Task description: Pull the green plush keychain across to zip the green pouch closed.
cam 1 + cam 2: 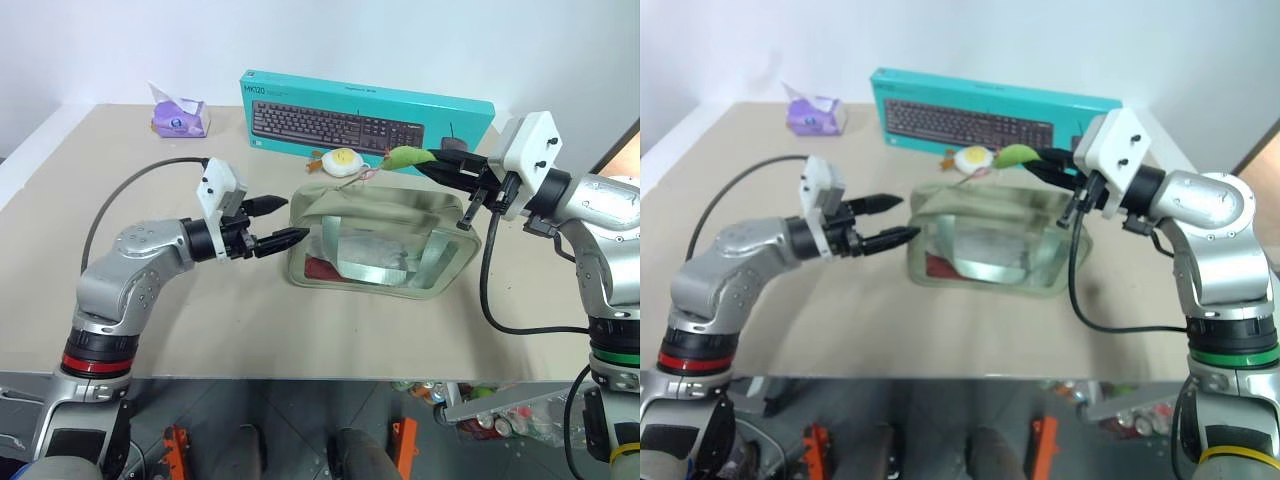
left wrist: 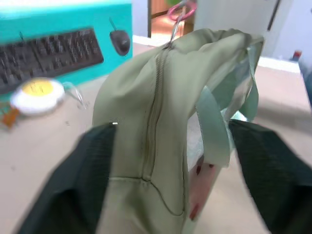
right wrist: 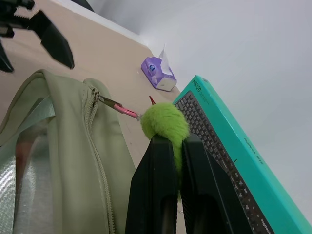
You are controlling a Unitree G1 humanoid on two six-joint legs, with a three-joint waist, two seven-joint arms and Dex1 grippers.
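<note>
A: Start with the right pincer. What is it doing?

B: It is clenched on the small lime-green plush keychain, raised just beyond the back edge, a little right of the middle, of the pale sage-green fabric pouch with clear window sides. The right wrist view shows what the head views do not: a short reddish cord running from the plush to the zipper pull at the end of the pouch's top seam.

A: And the left pincer?

B: Released, its two black fingers spread, at the pouch's left end. From the head its lower fingertip overlaps the fabric's left edge. In the left wrist view the fingers stand on either side of the pouch's end, and I cannot tell if they touch it.

A: Where does the pouch sit?

B: On the beige counter, about mid-way across, between the two arms, with its fabric strap hanging over the side.

A: Anything beyond it?

B: A white-and-yellow fried-egg plush charm lies just behind the pouch, in front of a long teal keyboard box. A purple tissue packet sits at the far left.
</note>
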